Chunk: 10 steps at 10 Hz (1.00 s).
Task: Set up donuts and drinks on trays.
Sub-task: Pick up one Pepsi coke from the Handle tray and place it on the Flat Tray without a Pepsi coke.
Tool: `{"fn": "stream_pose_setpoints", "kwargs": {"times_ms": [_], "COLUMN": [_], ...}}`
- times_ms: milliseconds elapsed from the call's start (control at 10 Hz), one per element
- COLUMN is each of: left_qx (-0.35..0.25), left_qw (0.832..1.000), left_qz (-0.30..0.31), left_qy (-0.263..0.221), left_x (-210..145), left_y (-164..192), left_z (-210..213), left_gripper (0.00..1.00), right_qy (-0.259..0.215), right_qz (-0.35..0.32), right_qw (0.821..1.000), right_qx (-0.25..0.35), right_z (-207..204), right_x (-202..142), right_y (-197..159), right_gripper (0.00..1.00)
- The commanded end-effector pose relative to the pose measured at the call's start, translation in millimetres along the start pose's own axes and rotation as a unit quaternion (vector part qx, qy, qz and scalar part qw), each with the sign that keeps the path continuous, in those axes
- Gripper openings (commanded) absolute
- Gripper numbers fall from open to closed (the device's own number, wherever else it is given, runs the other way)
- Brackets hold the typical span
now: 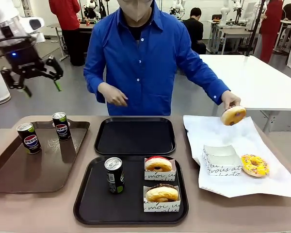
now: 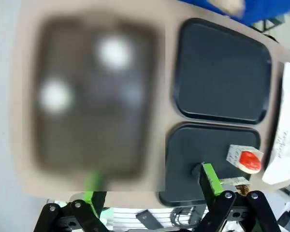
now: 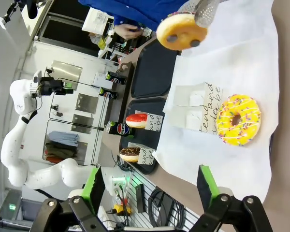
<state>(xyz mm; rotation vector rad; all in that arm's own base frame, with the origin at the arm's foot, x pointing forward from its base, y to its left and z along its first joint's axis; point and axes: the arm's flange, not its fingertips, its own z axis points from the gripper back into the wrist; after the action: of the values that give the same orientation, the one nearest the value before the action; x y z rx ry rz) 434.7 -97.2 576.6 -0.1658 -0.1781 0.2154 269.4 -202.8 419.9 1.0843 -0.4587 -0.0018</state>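
Front: near tray (image 1: 87, 213) looks done (can (image 1: 114, 175) + 2 donuts (image 1: 158, 164)), far tray (image 1: 135, 136) behind it prob. next; left gripper (image 1: 42, 89) open, high to its left, spare cans (image 1: 29, 138) below, person's hand (image 1: 230, 99) to its right grips a glazed donut (image 1: 233, 115). Left wrist: jaws wide, empty; next likely needs a drop onto a can. Right wrist: right gripper (image 3: 150, 182) open off to the side of yellow donut (image 3: 238, 120), nothing blocking.

I get open floor across the far tray (image 1: 135, 137). On the near tray (image 1: 89, 204) a can (image 1: 114, 174) and two sleeved donuts (image 1: 158, 164) block middle and right (its left strip is bare). The person's hand (image 1: 229, 99) hangs over the paper (image 1: 208, 128).
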Motion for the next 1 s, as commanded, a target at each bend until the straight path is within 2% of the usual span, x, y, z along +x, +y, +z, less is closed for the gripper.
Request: {"fn": "stream_pose_setpoints", "kwargs": {"times_ms": [0,100,200,300,400,500,900], "left_qx": [0.043,0.052,0.061,0.059,0.042,0.055,0.055], "left_qw": [0.999,0.998,0.998,0.998,0.995,0.998,0.998], "left_qz": [0.017,0.020,-0.003,-0.033,-0.085,0.002,0.002], "left_qy": [0.005,0.008,0.009,0.015,0.021,0.013,0.013], "left_x": [0.9,2.0,4.7,2.8,-1.5,8.6,8.6], "left_y": [24.6,47.5,66.1,80.8,77.0,69.3,69.3], "left_z": [11.5,11.3,8.9,7.0,6.0,8.8,8.8], "left_gripper": [1.00,1.00,1.00,1.00,1.00,1.00,1.00], "right_qy": [-0.011,-0.011,-0.011,-0.011,-0.011,-0.011,-0.011], "right_qz": [0.004,0.004,0.004,0.004,0.004,0.004,0.004], "right_qw": [1.000,1.000,1.000,1.000,1.000,1.000,1.000], "right_qx": [0.013,0.013,0.013,0.013,0.013,0.013,0.013], "right_z": [-1.3,-1.3,-1.3,-1.3,-1.3,-1.3,-1.3], "right_x": [2.4,2.4,2.4,2.4,2.4,2.4,2.4], "right_y": [0.1,0.1,0.1,0.1,0.1,0.1,0.1], "right_gripper": [1.00,1.00,1.00,1.00,1.00,1.00,1.00]}}
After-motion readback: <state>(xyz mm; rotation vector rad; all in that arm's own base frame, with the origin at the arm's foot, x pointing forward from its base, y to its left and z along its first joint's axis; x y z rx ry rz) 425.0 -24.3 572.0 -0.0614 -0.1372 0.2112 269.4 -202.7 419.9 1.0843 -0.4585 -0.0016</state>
